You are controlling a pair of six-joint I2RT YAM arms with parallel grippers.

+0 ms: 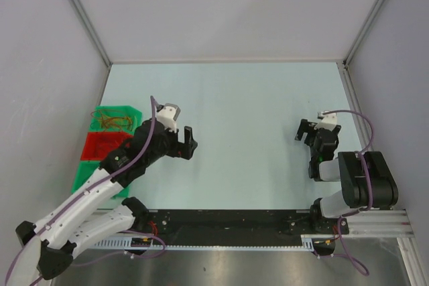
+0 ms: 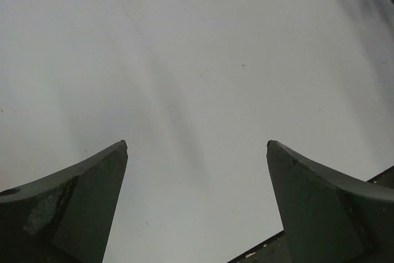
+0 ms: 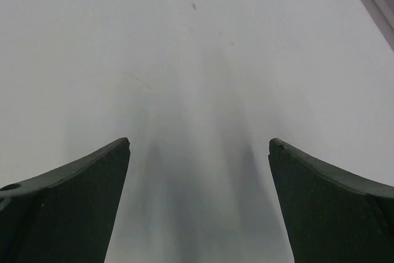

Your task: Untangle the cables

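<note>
both claws, left claw (image 2: 197, 146) & right claw (image 3: 199, 143), wide apart, nothing between

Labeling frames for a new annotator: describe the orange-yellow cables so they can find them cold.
Start at the left edge of the table, where a green tray lies under the left arm. In its far compartment sits a small tangle of thin, curly orange-yellow cables. The next compartment toward the arm bases looks solid red, so the yellowish squiggles on green are the giveaway.
</note>
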